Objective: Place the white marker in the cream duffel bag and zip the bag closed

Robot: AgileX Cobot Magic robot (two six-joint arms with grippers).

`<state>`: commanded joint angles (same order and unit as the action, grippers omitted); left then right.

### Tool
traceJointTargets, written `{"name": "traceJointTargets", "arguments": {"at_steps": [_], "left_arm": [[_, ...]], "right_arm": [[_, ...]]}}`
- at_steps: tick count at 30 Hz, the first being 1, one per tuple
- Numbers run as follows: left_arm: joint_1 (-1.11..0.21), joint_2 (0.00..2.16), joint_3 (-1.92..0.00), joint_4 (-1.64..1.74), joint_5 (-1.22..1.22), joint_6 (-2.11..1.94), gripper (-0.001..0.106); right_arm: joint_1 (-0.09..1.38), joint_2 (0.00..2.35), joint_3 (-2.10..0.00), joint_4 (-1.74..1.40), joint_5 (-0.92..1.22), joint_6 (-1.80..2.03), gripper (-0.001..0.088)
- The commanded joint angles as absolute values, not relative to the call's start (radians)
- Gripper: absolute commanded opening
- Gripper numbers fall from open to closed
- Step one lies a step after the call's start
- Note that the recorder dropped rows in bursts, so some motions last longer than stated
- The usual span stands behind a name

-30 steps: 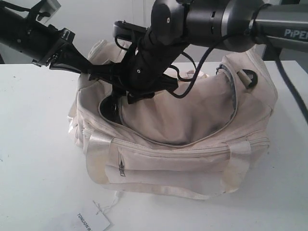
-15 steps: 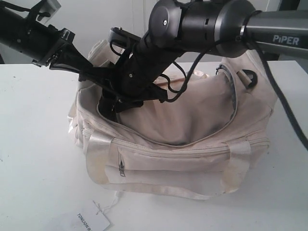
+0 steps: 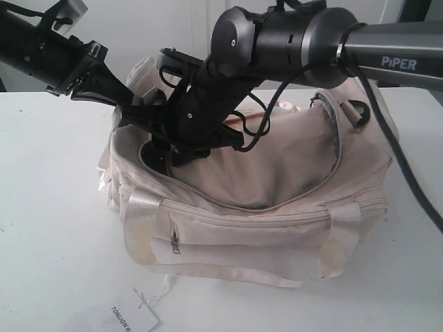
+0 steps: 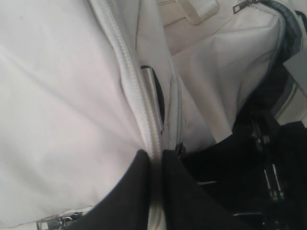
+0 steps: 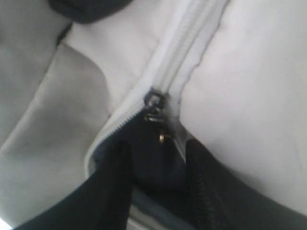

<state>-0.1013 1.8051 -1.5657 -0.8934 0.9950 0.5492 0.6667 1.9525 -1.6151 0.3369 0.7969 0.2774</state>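
The cream duffel bag lies on the white table with its curved top zipper open and dark lining showing. My left gripper is at the bag's left end, shut on the white zipper tape. My right gripper reaches across to that same end of the opening. Its fingers stand open on either side of the dark gap. The zipper slider and its small gold ring sit just ahead of them, not gripped. The white marker is out of view.
A white paper hang tag on a string lies on the table in front of the bag. The bag's front zip pocket and shiny strap handles face the near side. The right arm spans above the bag.
The right arm has swung slightly left and lower, bringing its gripper closer to the bag's left end. The left arm and the bag have stayed put.
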Motion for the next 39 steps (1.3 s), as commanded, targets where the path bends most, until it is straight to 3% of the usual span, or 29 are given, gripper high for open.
{"name": "traceJointTargets", "arguments": {"at_steps": [21, 24, 28, 39], "left_arm": [[-0.101, 1.805, -1.566, -0.893, 1.001, 0.549, 0.000], [-0.101, 1.805, -1.566, -0.893, 1.003, 0.549, 0.000], [-0.101, 1.805, -1.566, -0.893, 1.003, 0.549, 0.000], [-0.101, 1.805, -1.566, -0.889, 1.003, 0.549, 0.000]], "right_arm": [[0.667, 2.018, -1.615, 0.471, 0.666, 0.265, 0.0353], [0.667, 2.018, -1.615, 0.469, 0.645, 0.265, 0.0250], [0.667, 2.018, -1.615, 0.432, 0.649, 0.269, -0.0004], [0.667, 1.966, -1.615, 0.341, 0.731, 0.265, 0.0000]]}}
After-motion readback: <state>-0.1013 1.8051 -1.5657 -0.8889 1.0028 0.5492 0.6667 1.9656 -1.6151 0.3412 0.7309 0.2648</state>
